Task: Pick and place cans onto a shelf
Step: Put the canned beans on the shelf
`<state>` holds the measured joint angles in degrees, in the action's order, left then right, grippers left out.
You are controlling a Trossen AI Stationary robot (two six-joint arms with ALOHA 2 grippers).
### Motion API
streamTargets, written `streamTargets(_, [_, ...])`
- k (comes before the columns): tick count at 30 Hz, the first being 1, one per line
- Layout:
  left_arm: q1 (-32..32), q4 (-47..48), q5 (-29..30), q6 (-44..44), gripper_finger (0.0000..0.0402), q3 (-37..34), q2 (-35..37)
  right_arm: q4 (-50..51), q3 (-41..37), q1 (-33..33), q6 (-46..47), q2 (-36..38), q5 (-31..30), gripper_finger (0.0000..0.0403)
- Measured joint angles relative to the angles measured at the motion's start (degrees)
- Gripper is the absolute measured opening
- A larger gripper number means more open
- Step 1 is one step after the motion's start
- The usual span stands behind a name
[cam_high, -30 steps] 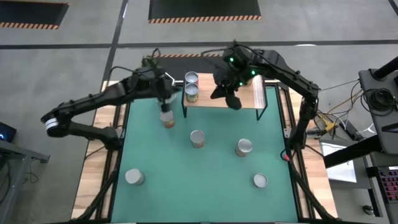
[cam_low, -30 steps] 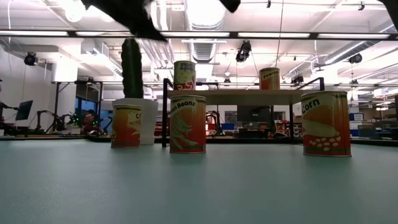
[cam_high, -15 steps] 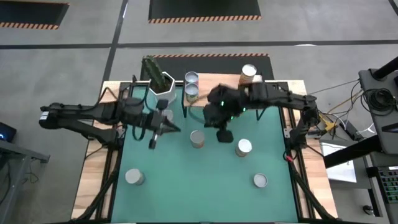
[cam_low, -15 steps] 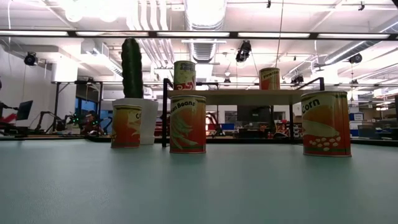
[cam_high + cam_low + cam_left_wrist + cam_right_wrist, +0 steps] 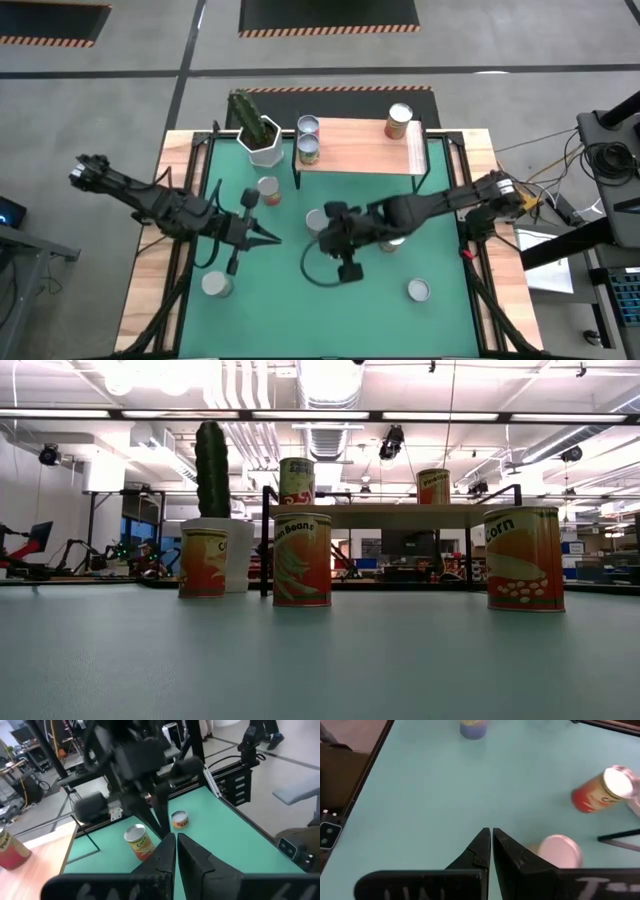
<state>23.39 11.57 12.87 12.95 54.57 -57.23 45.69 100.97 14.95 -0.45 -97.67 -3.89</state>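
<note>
Left hand: fingers pressed together, nothing held, hovering high over the green-matted wooden desk, well in front of the low light-wood shelf on thin black legs. Left wrist view confirms the closed fingertips.

Right hand: likewise closed and empty, also in front of the shelf, nearer the desk's middle. Right wrist view shows its tips meeting above bare mat.

Cans, placed against the shelf:
- Three small silver-topped tin cans on the shelf board: two at its left end, one with an orange label at its right end.
- Orange-labelled can on the mat just off the shelf's front left corner.
- One can in front of the shelf, beside the right hand.
- Two further out, front left and front right.
- Another may sit under the right arm; hidden, cannot confirm.

White hexagonal pot with green cactus stands just left of the shelf.

Judgement: between picks; both hands free. Next move calls for opening one hand, most readily the right, lowering it around the can beside it, then lifting to the shelf's bare middle.
</note>
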Motion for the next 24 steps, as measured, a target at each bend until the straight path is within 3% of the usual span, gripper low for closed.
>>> streamTargets(8, [0.6,-4.2,0.3,0.1,0.0,-2.4,0.6,-18.8,-13.9,1.7,0.6,3.0,-1.1,0.0009])
streamTargets(20, [0.6,-3.8,0.3,0.1,0.0,-2.8,0.9,-35.6,-33.2,1.6,2.0,7.9,-18.6,0.0009])
streamTargets(24, [0.6,-3.2,1.7,1.2,0.0,-2.8,1.2,-46.1,-39.5,1.2,1.9,8.0,-20.1,0.0009])
